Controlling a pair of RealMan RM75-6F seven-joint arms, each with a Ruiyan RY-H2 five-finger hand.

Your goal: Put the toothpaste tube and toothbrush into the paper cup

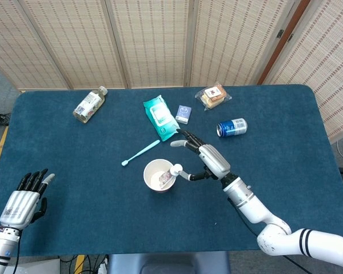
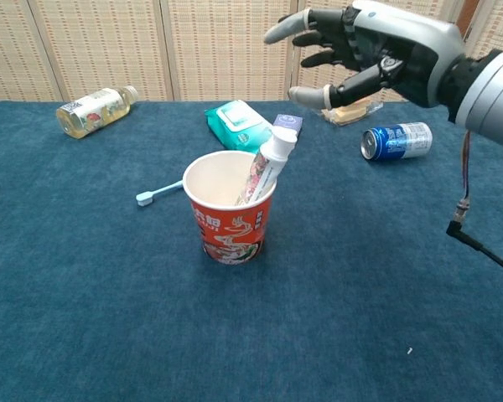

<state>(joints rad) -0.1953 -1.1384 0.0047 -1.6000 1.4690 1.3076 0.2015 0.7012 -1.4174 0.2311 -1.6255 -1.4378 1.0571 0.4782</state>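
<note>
The paper cup [image 1: 158, 175] [image 2: 230, 216] stands upright near the table's middle. The toothpaste tube [image 1: 172, 173] [image 2: 267, 166] leans inside it, cap up against the right rim. A light-blue toothbrush [image 1: 140, 153] [image 2: 158, 194] lies flat on the cloth, up and left of the cup. My right hand [image 1: 207, 160] [image 2: 371, 52] hovers above and to the right of the cup, fingers spread, holding nothing. My left hand [image 1: 22, 202] hovers at the table's near left edge, fingers apart and empty; the chest view does not show it.
A wet-wipes pack [image 1: 161, 117] and a small blue box [image 1: 183, 113] lie behind the cup. A blue can [image 1: 231, 127] lies on its side to the right, a wrapped snack [image 1: 213, 95] beyond it. A clear bottle [image 1: 89, 104] lies far left. The blue table [image 1: 74, 222] ends near my left hand.
</note>
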